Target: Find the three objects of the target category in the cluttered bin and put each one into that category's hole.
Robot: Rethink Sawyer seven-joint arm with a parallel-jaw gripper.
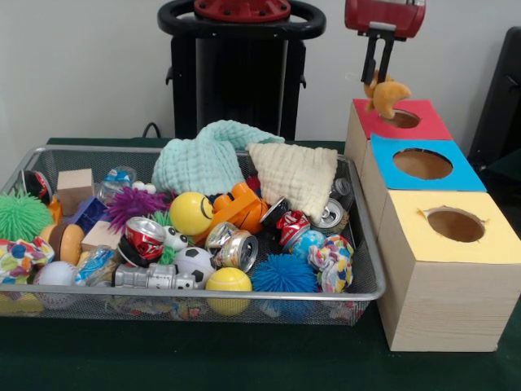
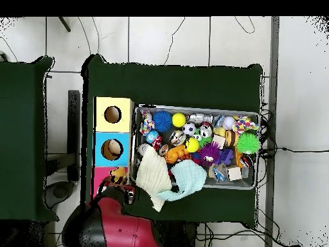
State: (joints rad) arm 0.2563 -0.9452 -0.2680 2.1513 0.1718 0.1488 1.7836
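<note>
My gripper (image 1: pixel 378 79) hangs over the wooden box with the red top (image 1: pixel 427 124) at the far right. It is shut on an orange, croissant-shaped toy (image 1: pixel 389 94), held just above the red box's round hole (image 1: pixel 402 119). In the overhead view the toy (image 2: pixel 118 173) sits over the red top (image 2: pixel 101 177), with the arm covering part of that box. The wire mesh bin (image 1: pixel 195 292) lies left of the boxes, full of clutter. It also shows in the overhead view (image 2: pixel 193 108).
A blue-topped box (image 1: pixel 460 177) and a yellow-topped box (image 1: pixel 498 240) stand in front of the red one, each with a round hole. The bin holds a mint cloth (image 1: pixel 203 159), a cream cloth (image 1: pixel 297 175), crushed cans (image 1: pixel 236 248), balls and spiky toys.
</note>
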